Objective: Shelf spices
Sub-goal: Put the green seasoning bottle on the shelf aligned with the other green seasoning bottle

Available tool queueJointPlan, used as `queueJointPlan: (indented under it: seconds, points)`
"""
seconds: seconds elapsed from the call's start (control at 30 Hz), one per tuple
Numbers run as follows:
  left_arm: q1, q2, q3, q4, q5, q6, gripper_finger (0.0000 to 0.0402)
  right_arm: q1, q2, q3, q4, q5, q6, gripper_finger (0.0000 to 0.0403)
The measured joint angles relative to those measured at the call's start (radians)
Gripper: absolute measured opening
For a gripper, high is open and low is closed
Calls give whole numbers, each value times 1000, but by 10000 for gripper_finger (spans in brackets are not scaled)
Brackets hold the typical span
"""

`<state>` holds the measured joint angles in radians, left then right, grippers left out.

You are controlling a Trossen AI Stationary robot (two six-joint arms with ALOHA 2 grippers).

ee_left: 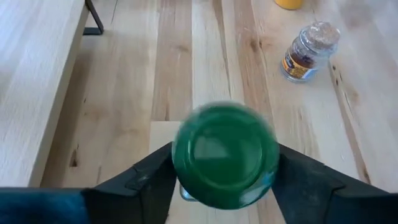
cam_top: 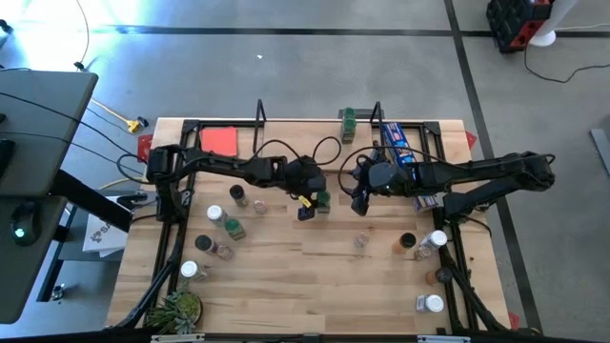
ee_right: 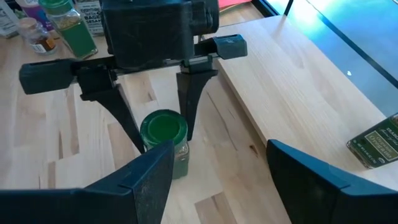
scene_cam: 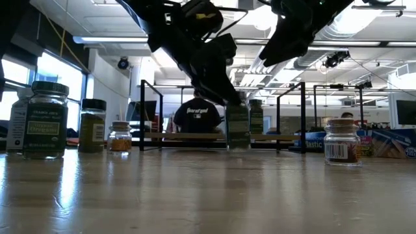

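Observation:
A green-capped spice jar (cam_top: 324, 200) (ee_left: 225, 155) stands upright on its base on the table's middle, just in front of the shelf (cam_top: 305, 131). My left gripper (cam_top: 315, 205) points down at a slant, one finger close on either side of the jar's cap (ee_right: 163, 130). My right gripper (ee_right: 221, 168) (cam_top: 360, 200) hangs open and empty just right of the jar, above the table. One green-capped jar (cam_top: 349, 124) (ee_right: 376, 146) stands on the shelf's right end. Other spices stand loose at the table's left (cam_top: 224, 229) and right (cam_top: 424, 243). My left gripper comes at the green cap (ee_left: 186, 168) from above and from the table's left, slanting down, one finger on each side. Both fingers (ee_left: 149, 180) lie right against the cap's rim, and I cannot tell whether they touch it. The jar stands upright on the table.
A red-orange card (cam_top: 219, 140) lies at the far left and a blue snack package (cam_top: 396, 143) at the far right beside the shelf. A small plant (cam_top: 176, 310) sits at the near left corner. One jar (cam_top: 362, 238) stands alone in the middle, nearer the front.

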<state>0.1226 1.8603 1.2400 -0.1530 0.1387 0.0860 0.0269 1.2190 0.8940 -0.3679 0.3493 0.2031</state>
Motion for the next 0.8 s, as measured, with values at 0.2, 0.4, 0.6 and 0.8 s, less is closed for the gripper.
queueJointPlan:
  seconds: [0.2, 0.4, 0.6, 0.8]
  points:
    - [-1, 0, 0, 14, 1, 3, 275, 0, 0, 0, 0, -31, 6, 251]
    - [0, -48, 36, -84, -1, 17, 287, 0, 37, 0, 10, -69, -6, 251]
    - [-1, -200, 40, -280, -90, 69, 287, 15, 169, 0, 162, -172, -134, 251]
    - [-2, -303, -77, -292, -157, 9, 287, 6, 287, 0, 352, -167, -160, 251]
